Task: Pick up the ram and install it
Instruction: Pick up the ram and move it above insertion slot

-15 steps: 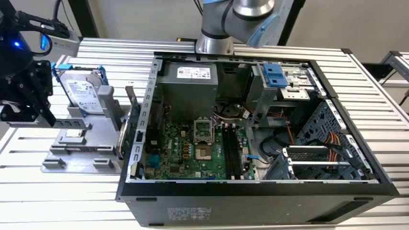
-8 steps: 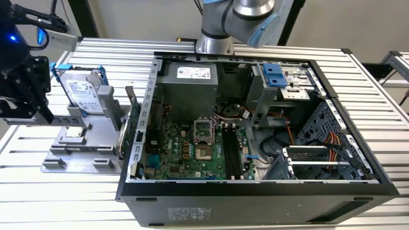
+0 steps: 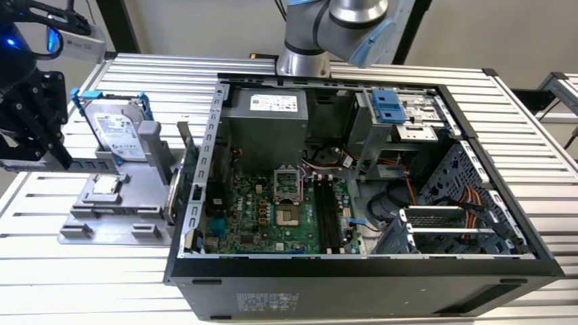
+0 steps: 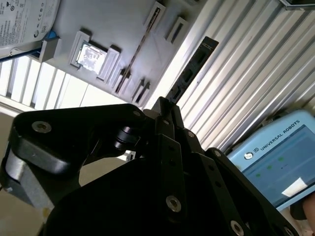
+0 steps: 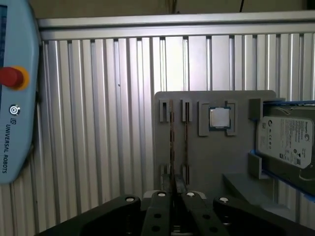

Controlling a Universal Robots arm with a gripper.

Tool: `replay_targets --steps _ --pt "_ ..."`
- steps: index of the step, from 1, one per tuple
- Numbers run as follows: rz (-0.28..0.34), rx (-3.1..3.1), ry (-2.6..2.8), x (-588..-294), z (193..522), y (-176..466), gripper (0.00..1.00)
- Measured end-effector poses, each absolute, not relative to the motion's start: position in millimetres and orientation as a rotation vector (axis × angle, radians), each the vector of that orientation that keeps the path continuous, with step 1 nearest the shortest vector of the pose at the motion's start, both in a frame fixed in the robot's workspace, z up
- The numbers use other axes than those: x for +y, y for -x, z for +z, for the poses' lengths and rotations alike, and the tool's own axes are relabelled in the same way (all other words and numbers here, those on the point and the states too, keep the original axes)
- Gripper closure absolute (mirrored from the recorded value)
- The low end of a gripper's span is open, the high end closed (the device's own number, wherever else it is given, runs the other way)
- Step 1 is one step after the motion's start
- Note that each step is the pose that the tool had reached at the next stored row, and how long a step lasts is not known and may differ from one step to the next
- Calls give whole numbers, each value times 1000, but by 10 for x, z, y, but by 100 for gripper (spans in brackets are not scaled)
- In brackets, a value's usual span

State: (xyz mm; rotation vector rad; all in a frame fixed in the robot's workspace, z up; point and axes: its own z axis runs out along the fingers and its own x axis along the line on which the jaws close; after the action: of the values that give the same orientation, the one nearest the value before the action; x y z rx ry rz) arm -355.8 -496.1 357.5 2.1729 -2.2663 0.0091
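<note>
My black gripper (image 4: 165, 105) is shut on the ram (image 4: 191, 72), a thin dark board stick that juts out past the fingertips over the ribbed metal table. In the first wrist view the ram (image 5: 172, 147) is seen edge-on, running from the gripper (image 5: 175, 194) out over the grey holder (image 5: 216, 162). In the exterior view the gripper (image 3: 36, 139) hangs at the far left, left of the holder (image 3: 113, 217) and well away from the open computer case (image 3: 361, 271). The long memory slots (image 3: 326, 211) lie on the green motherboard inside the case.
The holder carries a hard drive in a blue frame (image 3: 120, 132), a square chip (image 3: 105, 185) and another thin board on edge (image 4: 140, 46). A green card (image 3: 178, 193) stands by the case wall. A blue teach pendant (image 4: 275, 162) lies on the table.
</note>
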Motion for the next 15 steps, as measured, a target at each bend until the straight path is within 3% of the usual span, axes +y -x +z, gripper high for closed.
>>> replay_targets --steps 15 --pt "9 -2266 -2173 -4958 3774 3558 100"
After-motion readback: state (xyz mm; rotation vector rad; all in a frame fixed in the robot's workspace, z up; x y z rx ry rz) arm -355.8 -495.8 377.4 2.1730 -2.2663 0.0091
